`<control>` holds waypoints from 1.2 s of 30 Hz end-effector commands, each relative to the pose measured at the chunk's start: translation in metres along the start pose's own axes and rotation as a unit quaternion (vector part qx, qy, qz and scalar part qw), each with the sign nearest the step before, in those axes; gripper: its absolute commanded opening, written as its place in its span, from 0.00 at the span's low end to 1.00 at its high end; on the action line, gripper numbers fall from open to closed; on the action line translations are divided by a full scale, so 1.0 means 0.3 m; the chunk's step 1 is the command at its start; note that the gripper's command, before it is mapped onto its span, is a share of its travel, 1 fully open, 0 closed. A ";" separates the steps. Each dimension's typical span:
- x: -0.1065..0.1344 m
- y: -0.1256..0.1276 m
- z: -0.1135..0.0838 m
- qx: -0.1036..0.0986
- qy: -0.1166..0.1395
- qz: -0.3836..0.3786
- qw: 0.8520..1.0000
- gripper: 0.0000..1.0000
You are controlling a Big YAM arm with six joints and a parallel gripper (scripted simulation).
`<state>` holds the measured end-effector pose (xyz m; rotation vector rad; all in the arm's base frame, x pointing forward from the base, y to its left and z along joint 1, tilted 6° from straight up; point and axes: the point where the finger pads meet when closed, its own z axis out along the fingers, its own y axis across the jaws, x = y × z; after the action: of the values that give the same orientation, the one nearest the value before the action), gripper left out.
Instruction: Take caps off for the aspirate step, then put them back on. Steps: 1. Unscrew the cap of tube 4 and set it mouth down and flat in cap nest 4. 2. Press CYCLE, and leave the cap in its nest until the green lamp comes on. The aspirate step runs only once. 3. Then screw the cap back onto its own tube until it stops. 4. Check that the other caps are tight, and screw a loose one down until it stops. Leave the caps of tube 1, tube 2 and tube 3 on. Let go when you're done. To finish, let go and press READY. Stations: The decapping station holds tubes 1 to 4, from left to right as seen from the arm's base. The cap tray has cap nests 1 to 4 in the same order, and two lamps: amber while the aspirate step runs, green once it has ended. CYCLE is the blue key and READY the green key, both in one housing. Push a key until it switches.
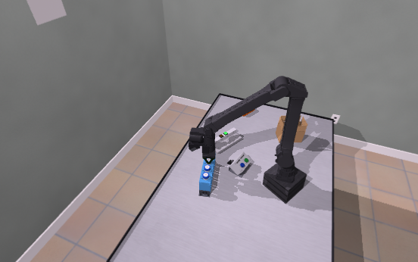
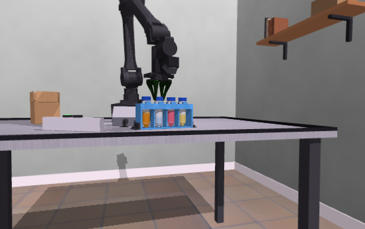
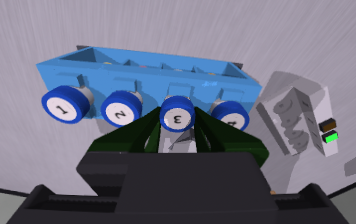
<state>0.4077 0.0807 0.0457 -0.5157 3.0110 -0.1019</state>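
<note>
The blue decapping station (image 1: 205,185) (image 2: 164,106) (image 3: 150,80) holds four tubes with blue-rimmed caps. My gripper (image 1: 208,160) (image 2: 159,98) (image 3: 177,111) points down and is shut on the cap of tube 3 (image 3: 177,116), which sits on its tube. The caps of tube 1 (image 3: 63,106) (image 1: 205,176), tube 2 (image 3: 120,111) (image 1: 207,167) and tube 4 (image 3: 231,119) (image 2: 146,98) are on their tubes; how tight they are does not show. The cap tray (image 1: 229,144) (image 2: 73,124) shows no cap in its nests. Its green lamp (image 1: 226,133) (image 3: 331,137) is lit; the amber lamp (image 3: 327,125) is dark.
The housing (image 1: 235,166) with the blue CYCLE key (image 1: 242,165) and green READY key (image 1: 246,160) stands between station and arm base. A cardboard box (image 2: 45,110) and an orange object (image 1: 248,113) are farther back. The cap of tube 4 is close beside one finger.
</note>
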 end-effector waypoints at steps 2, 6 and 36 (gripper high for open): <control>0.004 -0.017 0.028 -0.002 0.003 0.077 0.997 0.00; 0.004 -0.017 0.028 -0.001 0.003 0.097 0.995 0.00; 0.004 -0.017 0.028 -0.001 0.003 0.190 0.982 0.00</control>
<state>0.4078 0.0809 0.0455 -0.1722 3.0436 -0.0859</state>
